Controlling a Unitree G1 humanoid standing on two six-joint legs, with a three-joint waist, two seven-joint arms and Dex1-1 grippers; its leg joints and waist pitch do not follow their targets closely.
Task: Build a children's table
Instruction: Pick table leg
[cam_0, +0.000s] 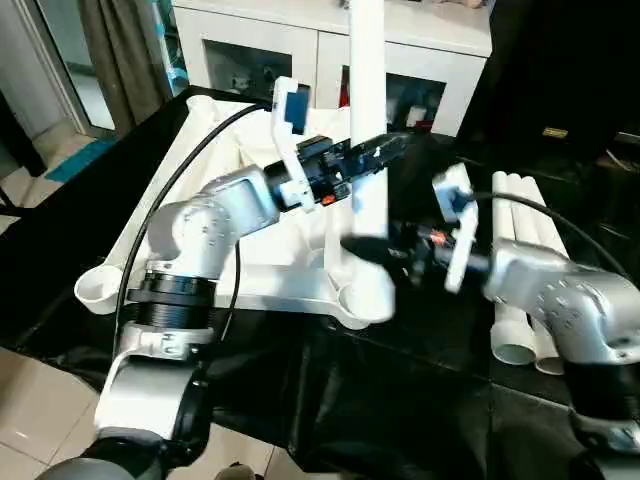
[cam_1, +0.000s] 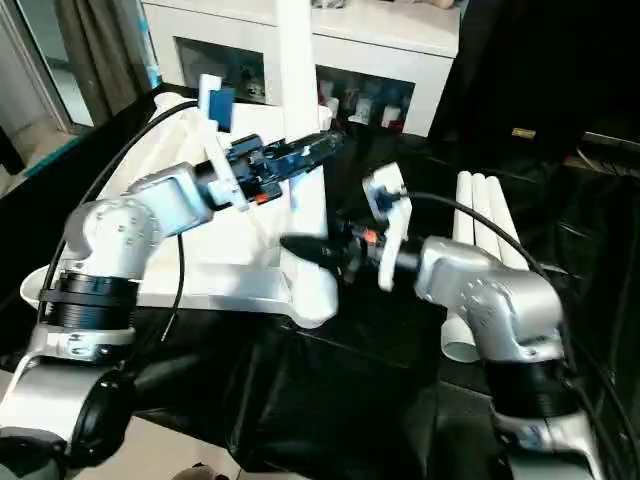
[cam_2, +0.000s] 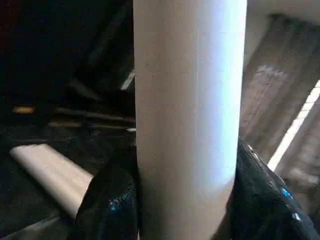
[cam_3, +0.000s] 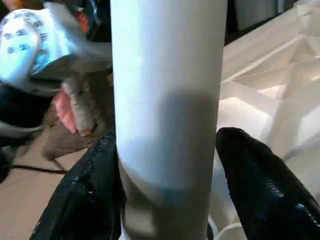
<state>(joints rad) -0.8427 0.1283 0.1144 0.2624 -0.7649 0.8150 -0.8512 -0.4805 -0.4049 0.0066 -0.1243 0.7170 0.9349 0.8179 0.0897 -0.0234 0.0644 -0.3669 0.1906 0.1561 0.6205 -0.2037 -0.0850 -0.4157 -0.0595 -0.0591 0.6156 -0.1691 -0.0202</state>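
Held upright near tabletop (cam_0: 250, 275) corner socket, white leg (cam_0: 367, 120), long axis vertical

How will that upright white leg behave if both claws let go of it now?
The upright leg is tall and narrow, with its foot outside the tabletop's corner socket, so it would tip over. Its smooth round wall looks slippery. It looks hollow like the spare legs, so probably light and stiff.

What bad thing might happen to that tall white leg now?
The upright leg is held upright near the tabletop's corner socket. The left end effector grips it, but the right end effector shows a gap on one side. If let go, it might tip over.
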